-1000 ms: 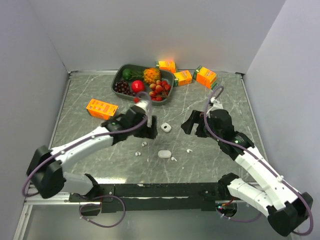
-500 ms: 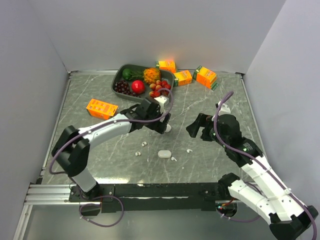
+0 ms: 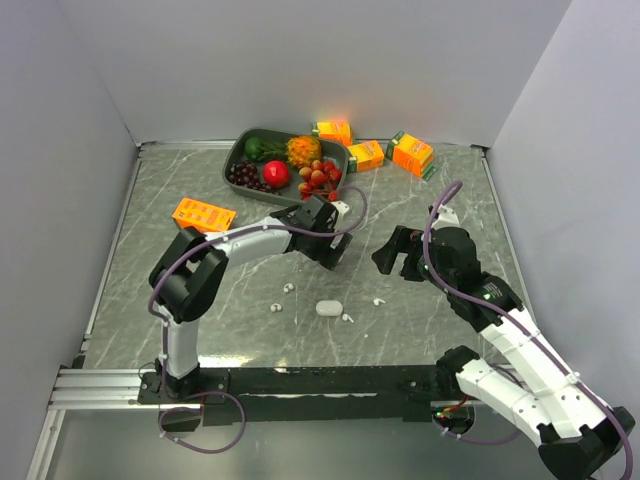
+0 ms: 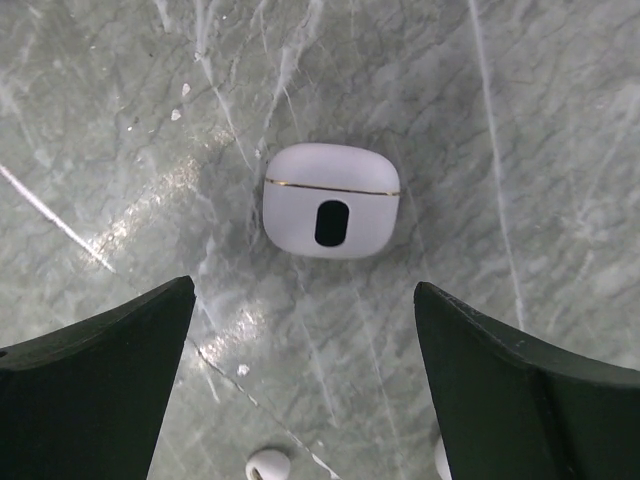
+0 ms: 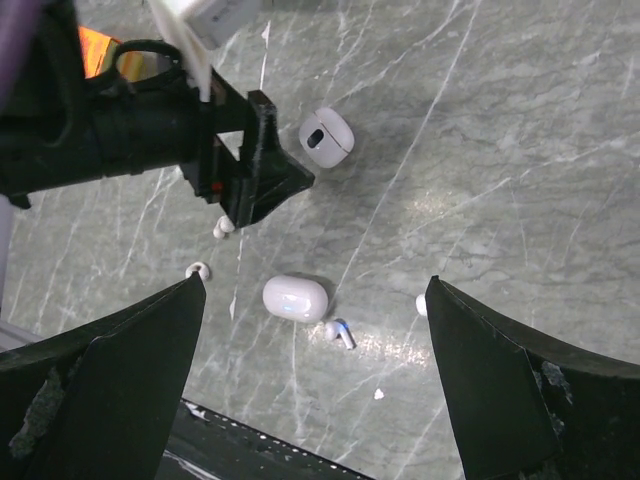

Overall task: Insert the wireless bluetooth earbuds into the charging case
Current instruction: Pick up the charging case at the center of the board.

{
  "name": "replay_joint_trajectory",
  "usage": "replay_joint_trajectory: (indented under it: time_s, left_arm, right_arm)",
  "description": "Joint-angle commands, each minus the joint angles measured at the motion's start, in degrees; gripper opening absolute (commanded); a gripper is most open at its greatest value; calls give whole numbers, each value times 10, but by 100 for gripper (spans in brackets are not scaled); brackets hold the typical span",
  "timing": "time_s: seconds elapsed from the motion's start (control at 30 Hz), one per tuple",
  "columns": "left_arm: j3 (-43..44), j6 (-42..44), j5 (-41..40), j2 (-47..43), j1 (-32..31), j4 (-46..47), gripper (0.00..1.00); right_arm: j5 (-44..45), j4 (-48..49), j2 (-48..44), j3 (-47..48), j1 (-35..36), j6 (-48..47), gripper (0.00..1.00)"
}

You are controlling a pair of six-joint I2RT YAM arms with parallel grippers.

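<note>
Hovering wide-spread above white case (image 4: 331, 200) — left gripper (image 4: 304, 290), right gripper (image 5: 315, 285) likewise wide, earbuds (image 5: 339, 333) scattered nearby.

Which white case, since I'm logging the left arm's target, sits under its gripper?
The case with the dark oval, below the open left gripper; the plain case lies apart beside an earbud.

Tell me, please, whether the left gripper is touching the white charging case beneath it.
Apart. In the left wrist view the left gripper is open, and bare table shows between each of its fingers and the charging case.
</note>
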Motion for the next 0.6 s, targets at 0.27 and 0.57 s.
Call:
replay_joint_trajectory:
  time_s: [0.27,0.57]
  left_arm:
    - [75,63,25,74,4,6,96]
    - [70,71,18,85,-1,10,98]
  right_arm:
    - [18,4,-9,13,-2,-24,99]
    - [18,12,0,6,-2,-23,99]
